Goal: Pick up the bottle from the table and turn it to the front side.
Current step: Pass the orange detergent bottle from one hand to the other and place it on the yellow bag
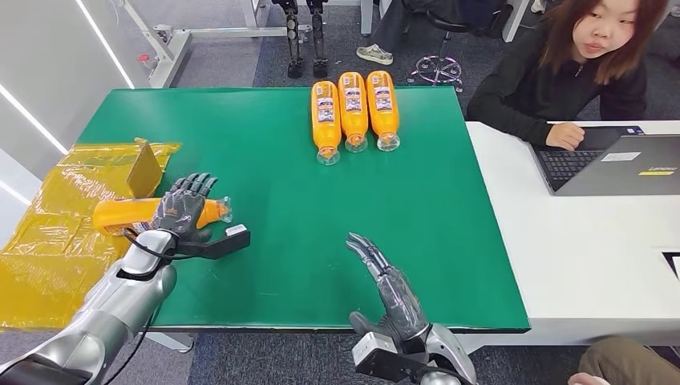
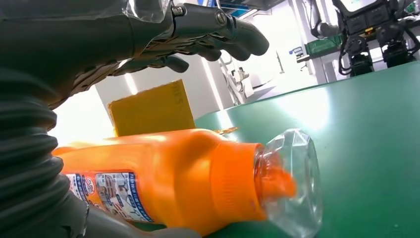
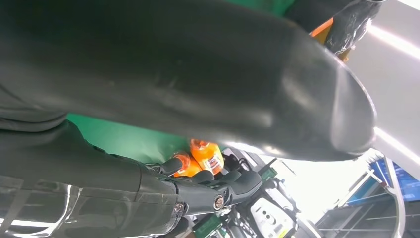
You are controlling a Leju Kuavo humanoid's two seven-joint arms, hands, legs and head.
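The orange bottle (image 1: 128, 213) lies on its side at the left edge of the green table (image 1: 265, 160), in the left middle of the head view, its clear cap (image 1: 225, 210) pointing toward frame centre. The left hand (image 1: 183, 207) is positioned directly over the bottle's body. In the left wrist view the fingers (image 2: 218, 34) arch above the bottle (image 2: 163, 178) with a gap beneath them, spread and not clamped; whether the thumb touches the underside cannot be told. The posture suits a release just made, in my judgement; the bottle rests on the table.

The printed label (image 2: 111, 193) faces sideways, low on the bottle, which would explain the required turn.

Three orange bottles (image 1: 354, 109) lie side by side at upper centre of the head view, labels up and caps toward the robot, probably the reference orientation.

The right hand (image 1: 391, 285) hovers at lower centre, fingers extended, apart and holding nothing, well apart from all bottles.

Yellow plastic sheeting (image 1: 56, 241) and a yellow cardboard piece (image 1: 146, 170) lie at far left. A seated person (image 1: 573, 72) works a laptop (image 1: 613, 164) at upper right.
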